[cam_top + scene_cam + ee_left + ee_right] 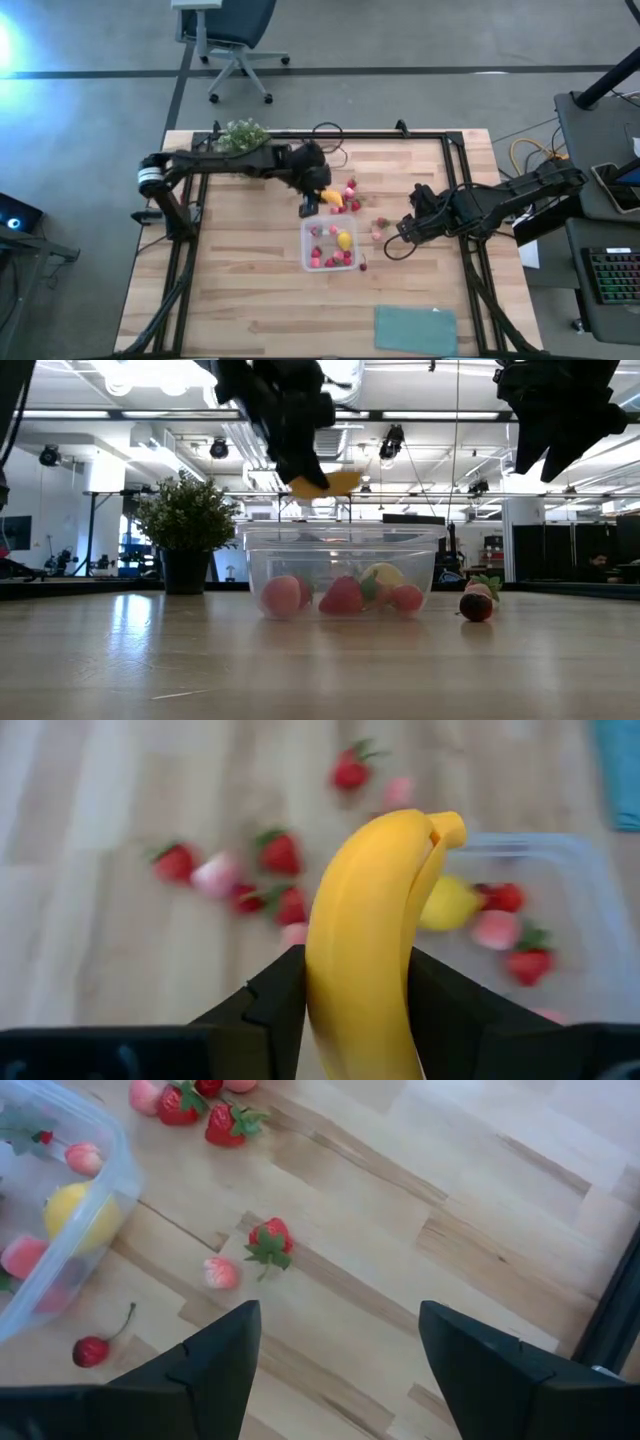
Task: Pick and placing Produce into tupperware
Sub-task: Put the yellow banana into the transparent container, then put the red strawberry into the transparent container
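Left gripper (312, 203) clamped the banana (368, 930) above the tub (329, 245) edge; right gripper (400, 231) hung partly open, empty, beside it.

Left gripper (360, 1010) raised, fingers clamped, right gripper (335, 1370) apparently hovering, fingers apart

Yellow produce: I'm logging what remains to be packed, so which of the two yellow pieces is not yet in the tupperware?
The banana, clamped in the left tool; the lemon lies inside the tupperware.
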Motion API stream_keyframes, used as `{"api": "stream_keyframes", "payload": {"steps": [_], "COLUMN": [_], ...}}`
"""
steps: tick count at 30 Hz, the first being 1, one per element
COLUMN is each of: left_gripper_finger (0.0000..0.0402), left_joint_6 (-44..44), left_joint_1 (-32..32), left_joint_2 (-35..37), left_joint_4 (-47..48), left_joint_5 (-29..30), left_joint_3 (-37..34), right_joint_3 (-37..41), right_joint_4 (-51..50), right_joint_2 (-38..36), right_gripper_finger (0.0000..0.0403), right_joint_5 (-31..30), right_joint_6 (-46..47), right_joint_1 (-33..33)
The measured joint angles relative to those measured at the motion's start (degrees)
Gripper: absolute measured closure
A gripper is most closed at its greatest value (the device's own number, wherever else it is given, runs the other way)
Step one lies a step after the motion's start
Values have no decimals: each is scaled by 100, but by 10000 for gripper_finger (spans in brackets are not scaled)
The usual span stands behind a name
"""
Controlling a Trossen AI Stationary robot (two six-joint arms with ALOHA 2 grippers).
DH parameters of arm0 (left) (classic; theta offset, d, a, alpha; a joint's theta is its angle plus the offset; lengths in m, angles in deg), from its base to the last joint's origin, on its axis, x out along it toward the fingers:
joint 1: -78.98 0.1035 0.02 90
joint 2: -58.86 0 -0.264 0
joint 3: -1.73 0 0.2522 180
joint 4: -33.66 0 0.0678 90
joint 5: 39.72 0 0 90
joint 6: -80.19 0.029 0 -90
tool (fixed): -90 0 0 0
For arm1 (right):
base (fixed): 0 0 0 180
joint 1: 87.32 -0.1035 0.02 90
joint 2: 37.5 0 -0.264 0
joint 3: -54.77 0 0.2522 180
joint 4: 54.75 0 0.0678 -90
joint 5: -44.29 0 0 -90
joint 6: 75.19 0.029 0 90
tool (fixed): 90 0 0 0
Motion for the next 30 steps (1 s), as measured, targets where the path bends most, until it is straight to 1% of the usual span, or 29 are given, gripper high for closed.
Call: {"api": "stream_keyframes", "payload": {"steps": [4,9,18,23,30], "left_gripper_finger": [273,273,271,241,173], "left_joint_6": [-147,-185,-1058,-1285,-1652], "left_joint_1": [-526,-992,-1118,-1142,-1158], "left_joint_2": [61,-234,-768,-815,-815], "left_joint_4": [12,12,222,197,104], "left_joint_5": [1,6,25,49,67], "left_joint_3": [-12,-25,-32,-32,-32], "right_joint_3": [13,13,13,13,13], "right_joint_4": [83,152,202,212,209], "right_joint_2": [22,24,24,24,24], "right_gripper_finger": [138,138,138,138,138], "right_joint_5": [-22,-18,66,67,67], "right_joint_6": [0,2,146,103,-82], "right_joint_1": [17,35,33,33,33]}}
